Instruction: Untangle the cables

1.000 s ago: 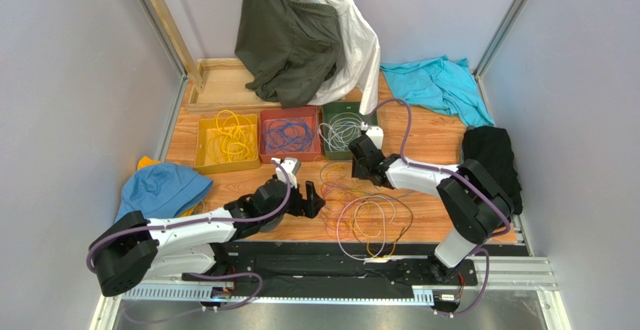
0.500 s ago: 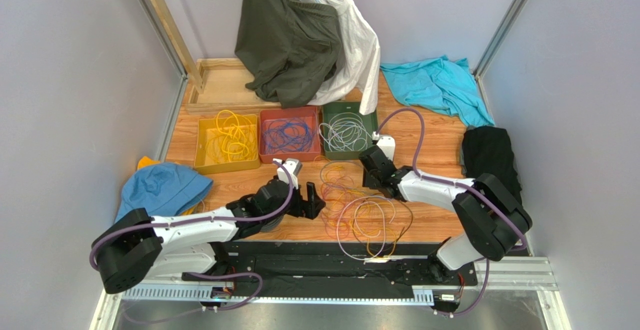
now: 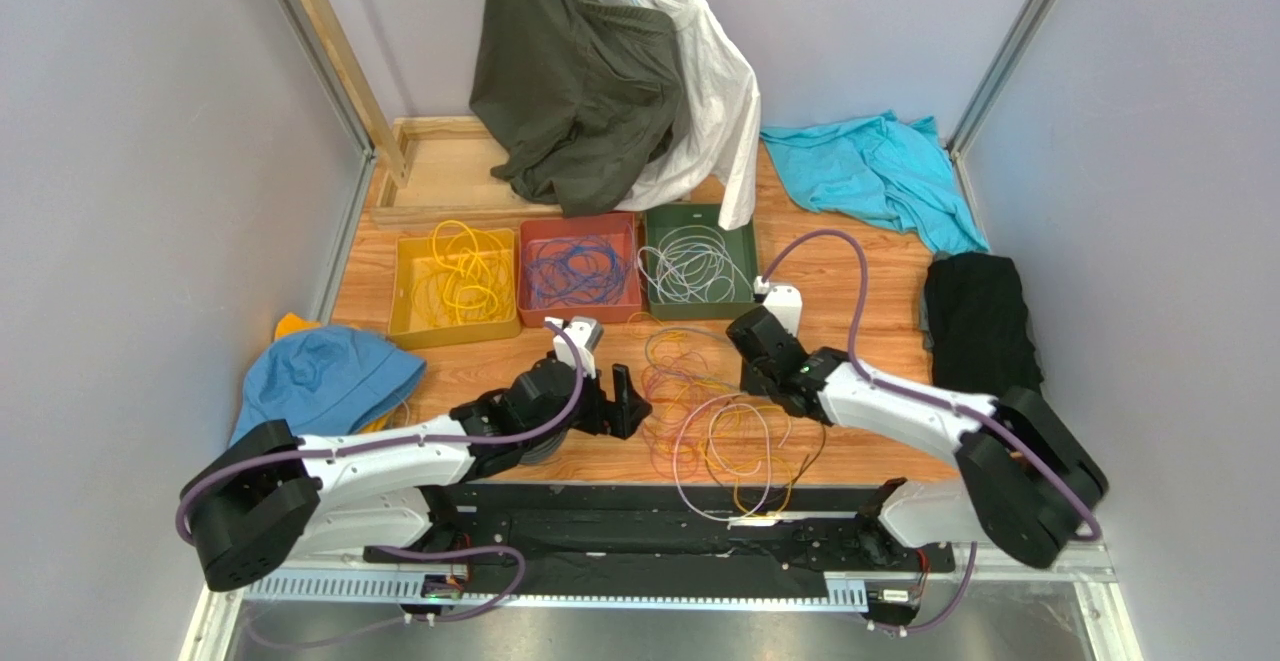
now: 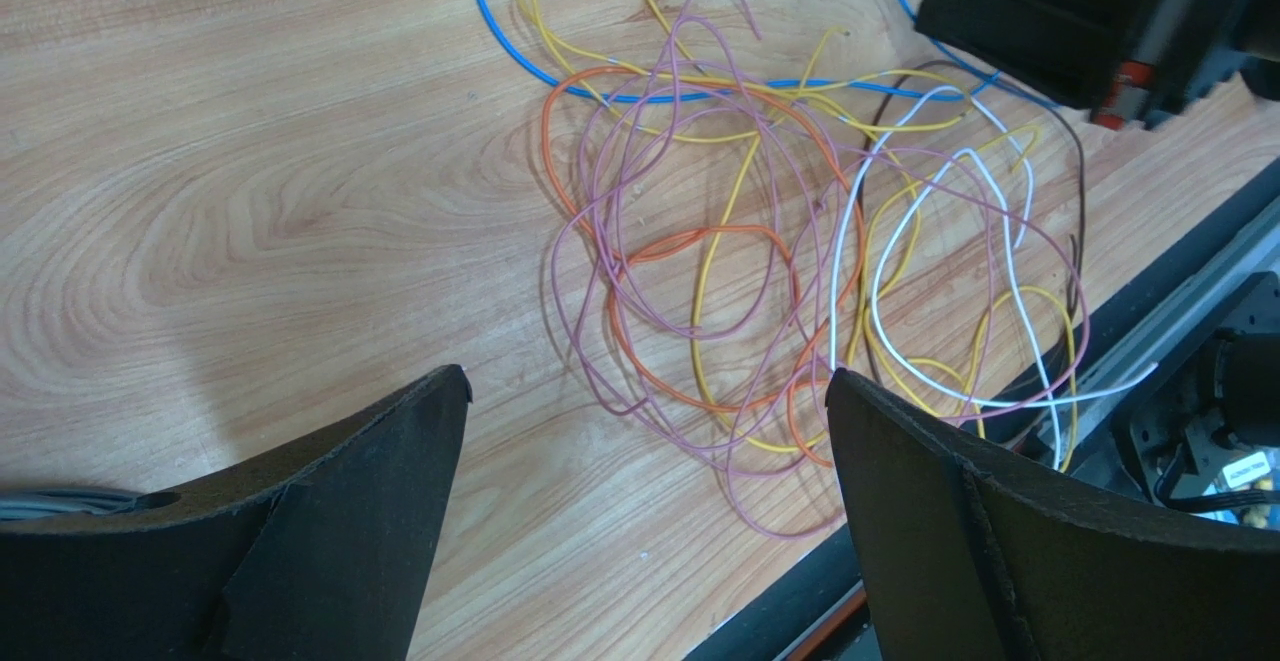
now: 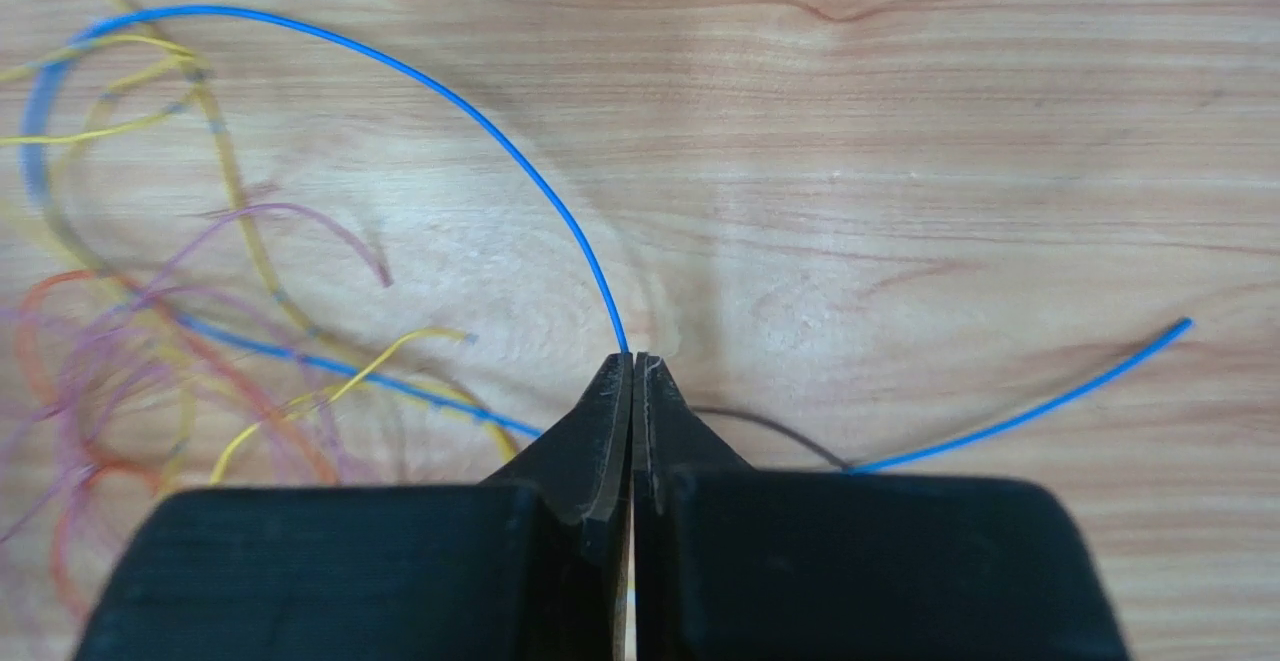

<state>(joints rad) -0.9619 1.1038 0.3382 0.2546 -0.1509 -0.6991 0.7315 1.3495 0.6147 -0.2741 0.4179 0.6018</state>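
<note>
The cables [image 3: 721, 414] lie in a loose tangle of purple, orange, yellow, white and dark strands on the wooden table, near its front edge. In the left wrist view the tangle [image 4: 751, 271] lies ahead of my left gripper [image 4: 646, 384], which is open and empty, just left of the pile [image 3: 624, 399]. My right gripper [image 3: 747, 343] is at the tangle's far right edge. It is shut [image 5: 631, 361] on a thin blue cable [image 5: 451, 99], which arcs away left into the tangle and also trails right [image 5: 1052, 391].
Yellow bin [image 3: 451, 339], red bin [image 3: 579, 313] and green bin [image 3: 699, 217] stand behind the tangle, each holding sorted cables. A blue hat [image 3: 323, 376] lies left, black cloth [image 3: 980, 316] right, teal cloth [image 3: 879, 166] back right. Garments [image 3: 601, 76] hang at the back.
My right gripper has moved from the green bin's front edge toward me and to the right, staying low over the table. My left arm has not moved.
</note>
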